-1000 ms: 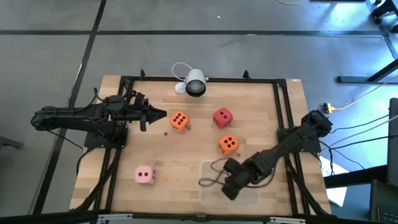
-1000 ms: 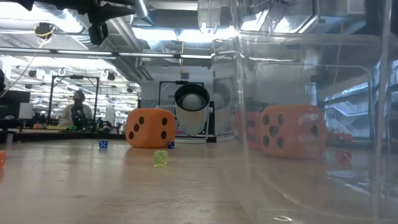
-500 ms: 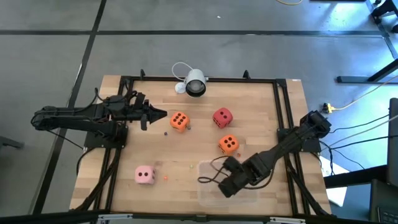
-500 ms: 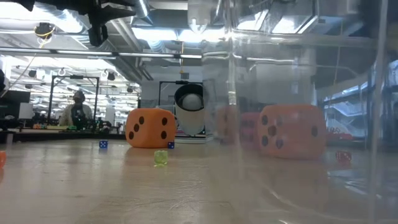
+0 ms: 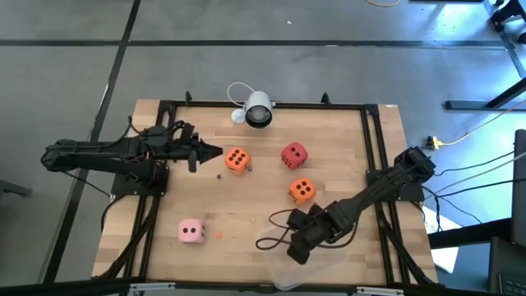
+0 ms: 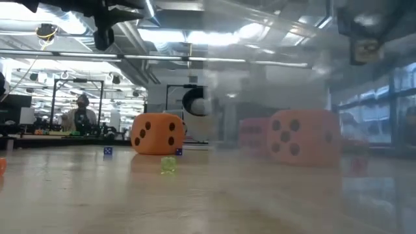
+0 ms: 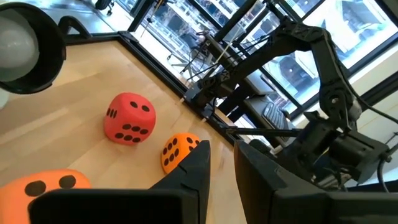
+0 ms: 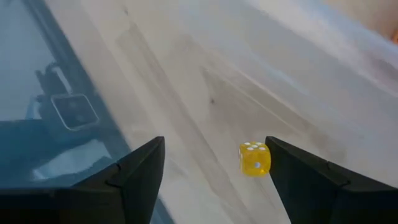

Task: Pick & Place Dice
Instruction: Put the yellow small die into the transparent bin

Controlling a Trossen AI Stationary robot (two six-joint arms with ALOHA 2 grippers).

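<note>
Four dice rest on the table: an orange one point(image 5: 237, 160), a red one point(image 5: 293, 154), a second orange one point(image 5: 302, 191) and a pale pink one point(image 5: 191, 232) at the near left. My left gripper point(image 5: 215, 153) hovers just left of the first orange die, with only a narrow gap point(image 7: 221, 152) between its fingers, and is empty. My right gripper point(image 5: 294, 249) is wide open point(image 8: 214, 162) at the clear plastic tub point(image 5: 311, 275) near the front edge. The tub blurs across the right of the low view point(image 6: 364, 97). My right gripper is at the clear tub, and its wrist view looks through hazy plastic. Its fingers point(image 8: 140, 171) stand wide apart over the table. I cannot tell which part of the tub they touch, or whether they touch it.
A lamp on a white cord point(image 5: 258, 111) stands at the far edge. Tiny dice lie on the wood, among them a yellow one point(image 8: 255, 158) between my right fingers and a yellow-green one point(image 6: 168, 165). A black cable loop point(image 5: 275, 240) hangs by the right gripper.
My right gripper has gone a little toward the table's left and near edges. The clear tub has shifted with it toward the near edge; in the low view its sharp walls have swept leftward into a blur. My left arm has kept still.
</note>
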